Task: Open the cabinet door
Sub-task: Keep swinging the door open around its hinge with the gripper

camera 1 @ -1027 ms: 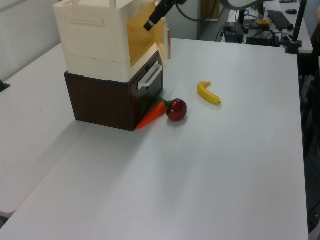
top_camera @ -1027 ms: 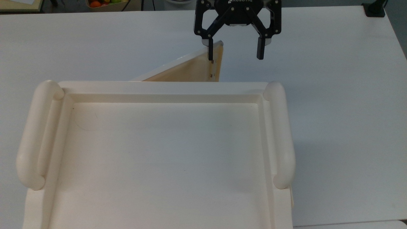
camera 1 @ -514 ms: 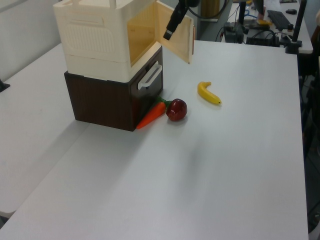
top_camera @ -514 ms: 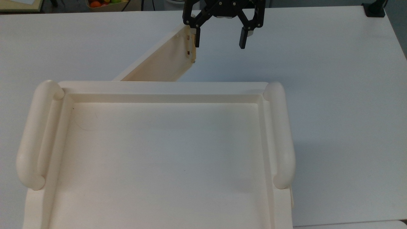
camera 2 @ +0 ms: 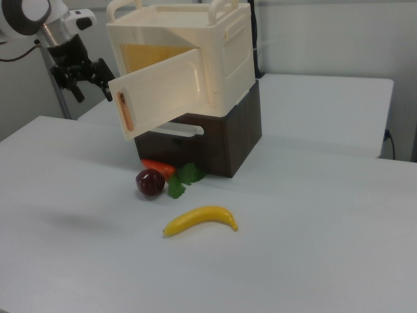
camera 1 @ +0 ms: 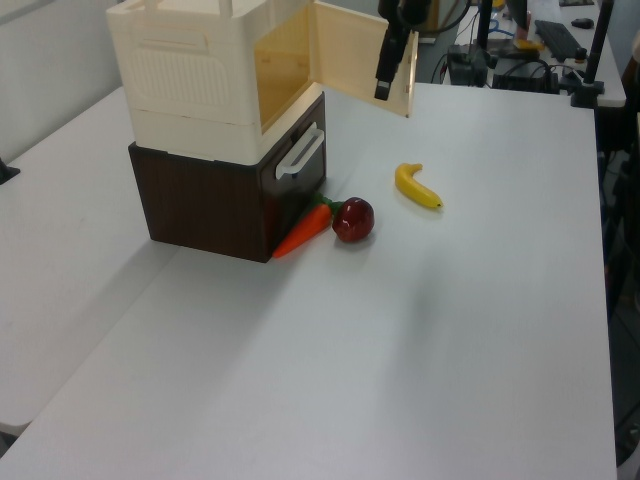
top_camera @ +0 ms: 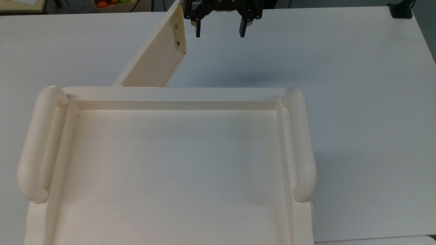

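Swinging freely, the door (top_camera: 160, 58) looks light and stiff; push its free edge. Pincer (top_camera: 219, 32) spread, holding nothing.

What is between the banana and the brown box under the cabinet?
In the right view, the dark red fruit and the carrot with green leaves lie between the banana and the brown box.

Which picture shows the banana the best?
The right view: the banana lies close to the camera, its whole curve showing on the table, in front of the red fruit. In the left view the banana looks small and farther off.
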`<state>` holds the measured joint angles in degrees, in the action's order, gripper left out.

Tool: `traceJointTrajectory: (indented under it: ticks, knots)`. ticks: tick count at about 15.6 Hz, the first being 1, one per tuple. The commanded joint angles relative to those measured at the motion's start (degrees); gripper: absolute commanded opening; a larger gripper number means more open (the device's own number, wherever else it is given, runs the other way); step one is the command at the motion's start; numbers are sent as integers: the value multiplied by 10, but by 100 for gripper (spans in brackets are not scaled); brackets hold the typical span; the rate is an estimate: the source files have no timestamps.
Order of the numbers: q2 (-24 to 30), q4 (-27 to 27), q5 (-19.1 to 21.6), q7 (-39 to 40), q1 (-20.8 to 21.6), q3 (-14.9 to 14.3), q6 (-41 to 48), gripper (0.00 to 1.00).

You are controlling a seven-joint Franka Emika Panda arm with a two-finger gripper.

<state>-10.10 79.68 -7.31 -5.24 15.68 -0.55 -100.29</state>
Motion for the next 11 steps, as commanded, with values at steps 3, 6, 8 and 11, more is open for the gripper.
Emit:
traceJointTrajectory:
  ticks: [3,6,8,11]
  knots:
    - [18,23,41,21,-42,-4,26,100]
    - [16,43,47,22,-60,-5,45,100]
    - [14,53,48,22,-69,-5,42,100]
    - [16,77,48,23,-78,-6,39,100]
